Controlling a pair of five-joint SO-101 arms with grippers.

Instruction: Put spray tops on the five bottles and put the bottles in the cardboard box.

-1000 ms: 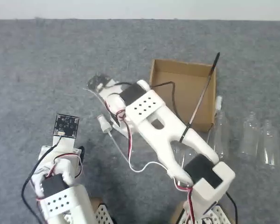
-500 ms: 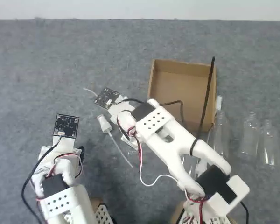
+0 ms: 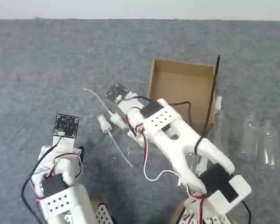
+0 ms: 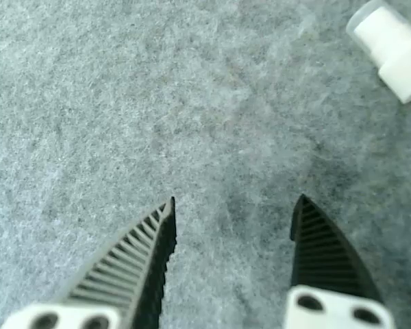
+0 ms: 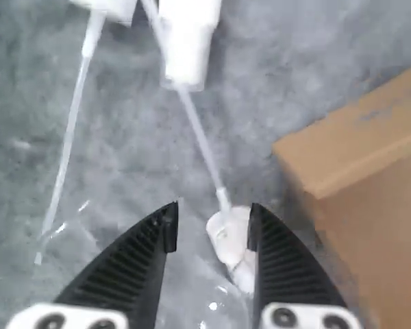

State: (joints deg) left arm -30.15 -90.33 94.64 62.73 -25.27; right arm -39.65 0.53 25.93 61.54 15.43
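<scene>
In the right wrist view my right gripper is open, its fingers on either side of a white spray top that lies on the carpet. Another white spray top lies just beyond, and the thin tube of the near one runs up across it. A third spray top lies beside it. In the high view the two farther spray tops lie left of the cardboard box. My left gripper hangs open over bare carpet, with one spray top ahead of it.
Three clear bottles lie right of the box. Another clear bottle shows under the right arm. A black cable crosses over the box. Grey carpet covers the table, with free room at the far left.
The right arm has moved a little to the right and down. A spray top with its long tube now lies uncovered on the carpet. The left arm has not moved.
</scene>
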